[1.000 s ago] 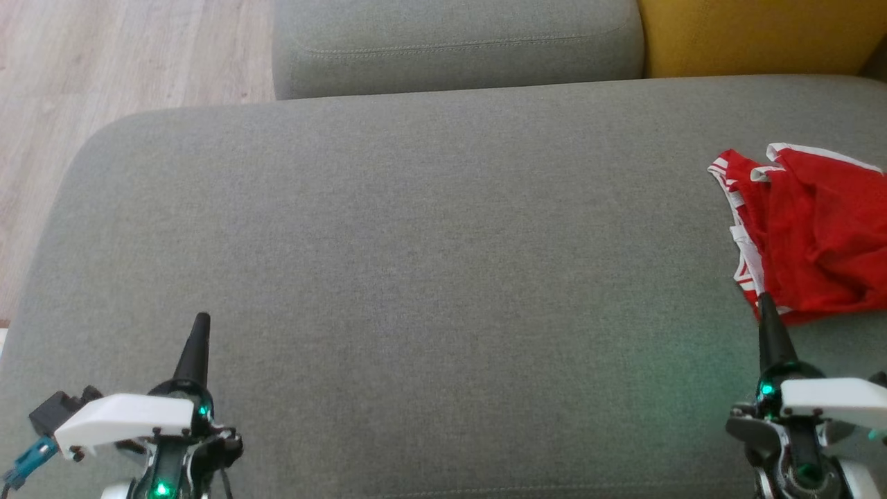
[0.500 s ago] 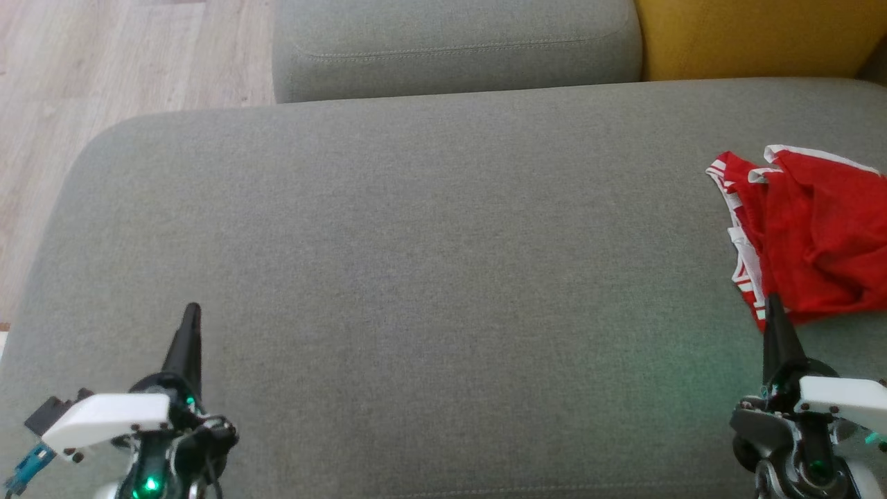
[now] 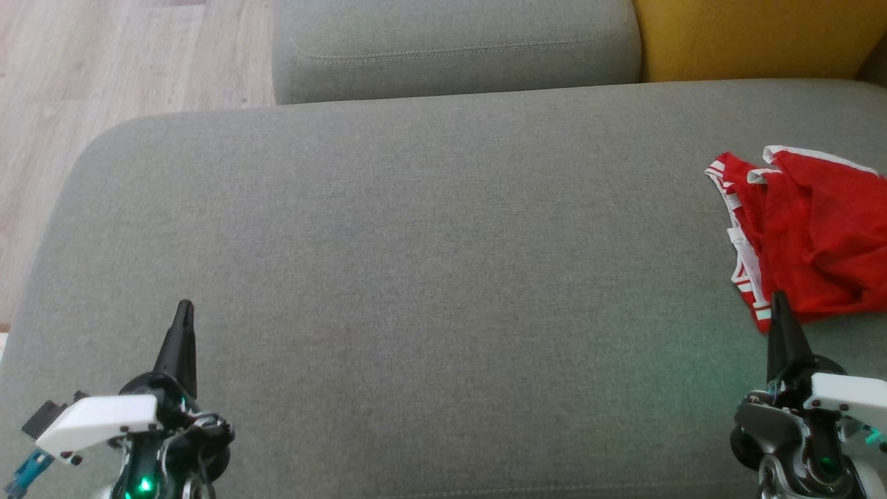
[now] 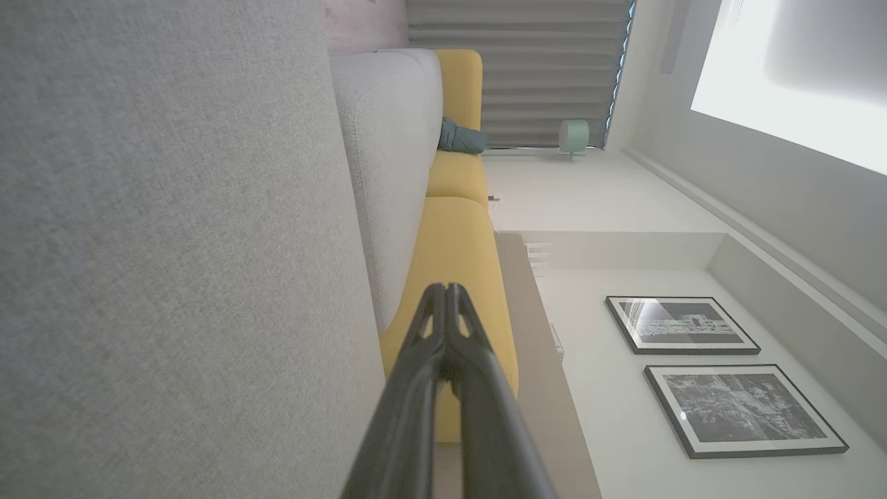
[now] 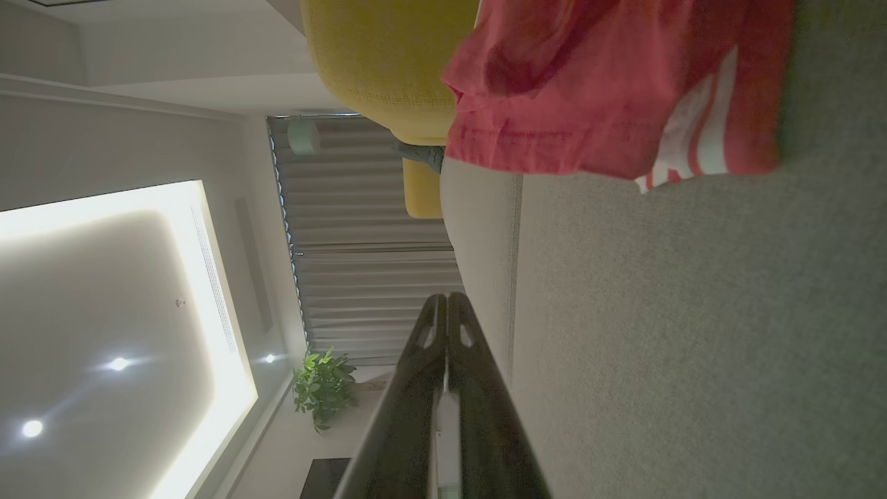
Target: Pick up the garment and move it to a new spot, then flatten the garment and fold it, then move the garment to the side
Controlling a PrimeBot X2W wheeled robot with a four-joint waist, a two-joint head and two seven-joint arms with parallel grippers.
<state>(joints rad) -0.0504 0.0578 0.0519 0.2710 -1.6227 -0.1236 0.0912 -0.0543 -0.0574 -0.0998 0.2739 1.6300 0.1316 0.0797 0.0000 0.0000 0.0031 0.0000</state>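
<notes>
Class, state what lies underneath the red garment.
The red garment lies loosely folded on the grey seat cushion. The cushion directly beneath it is covered, so anything hidden there cannot be seen.

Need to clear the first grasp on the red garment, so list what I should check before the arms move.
1. Reach to the red garment: ok, it lies loosely folded on the seat cushion at the robot's right.
2. Opening of the right hand: not ok, its fingers are shut together.
3. Approach: ok, the right hand's tip sits at the garment's near hem; contact cannot tell.
4. State of the left hand: ok, shut on nothing, over bare cushion.
5. Space for a new spot: ok, bare cushion stretches left of the garment.
6. Garment's full outline: cannot tell, the head view's edge cuts it off.
</notes>
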